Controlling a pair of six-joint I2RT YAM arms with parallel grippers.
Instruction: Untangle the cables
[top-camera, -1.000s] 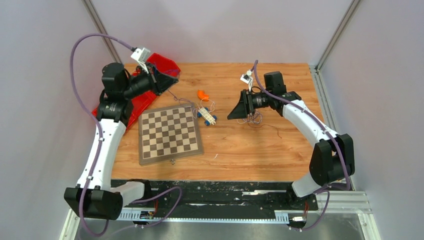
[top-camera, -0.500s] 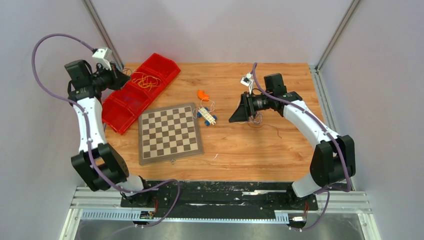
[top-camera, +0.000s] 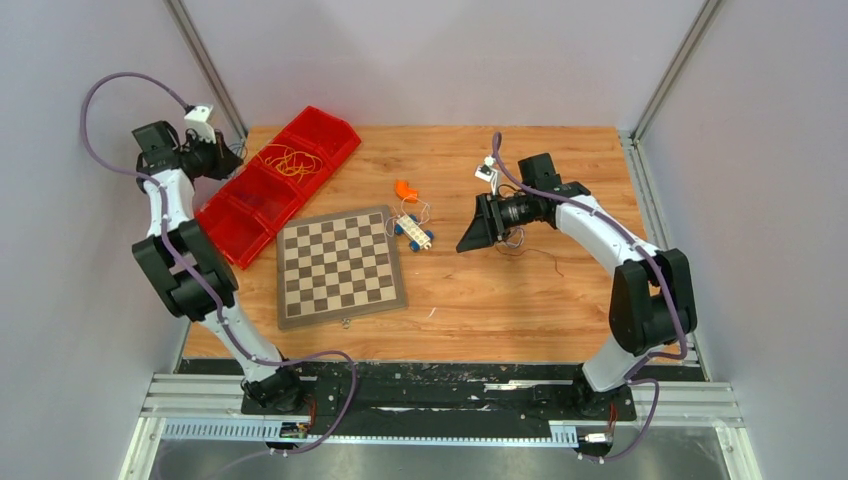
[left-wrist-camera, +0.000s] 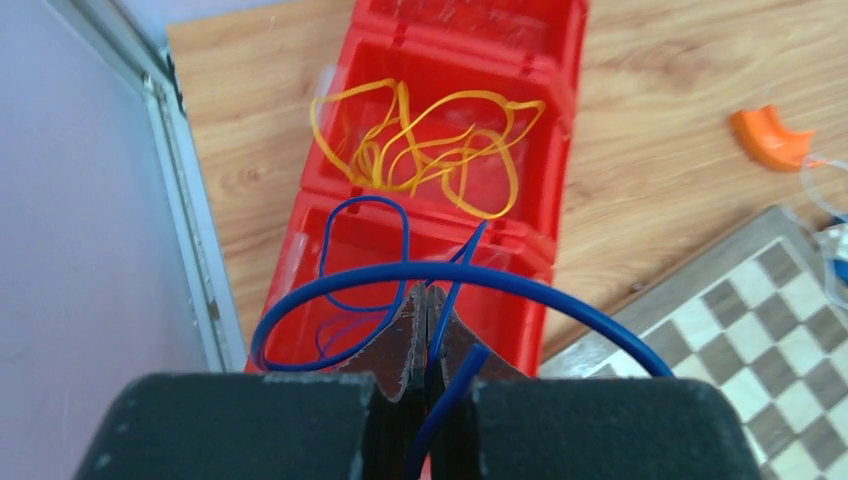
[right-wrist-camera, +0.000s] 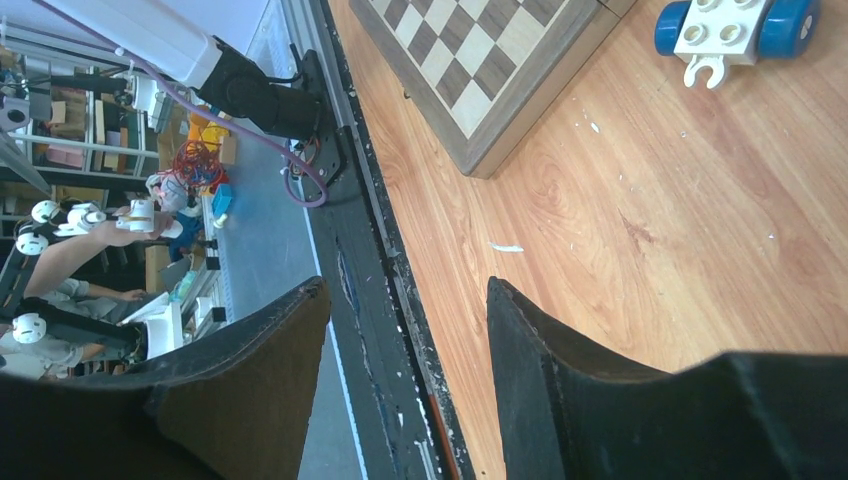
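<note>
My left gripper (left-wrist-camera: 425, 295) is shut on a thin blue cable (left-wrist-camera: 540, 287) that loops out over a red bin (left-wrist-camera: 520, 250). In the top view the left gripper (top-camera: 222, 160) is at the far left edge beside the red bins (top-camera: 250, 215). A bunch of yellow-orange cables (left-wrist-camera: 430, 140) lies in the neighbouring compartment and also shows in the top view (top-camera: 290, 160). My right gripper (top-camera: 464, 242) is open and empty above the table, with a small bunch of thin cables (top-camera: 514, 241) just behind it. In the right wrist view the right gripper (right-wrist-camera: 405, 300) holds nothing.
A chessboard (top-camera: 340, 265) lies in the middle left and shows in the right wrist view (right-wrist-camera: 480, 50). A white toy block with blue wheels (top-camera: 413, 231) and an orange piece (top-camera: 404, 189) lie beyond it. A dark red strand (top-camera: 548, 258) lies to the right.
My left arm has swung back from over the red bins to the far left edge, its gripper still shut. The right gripper has come down slightly.
</note>
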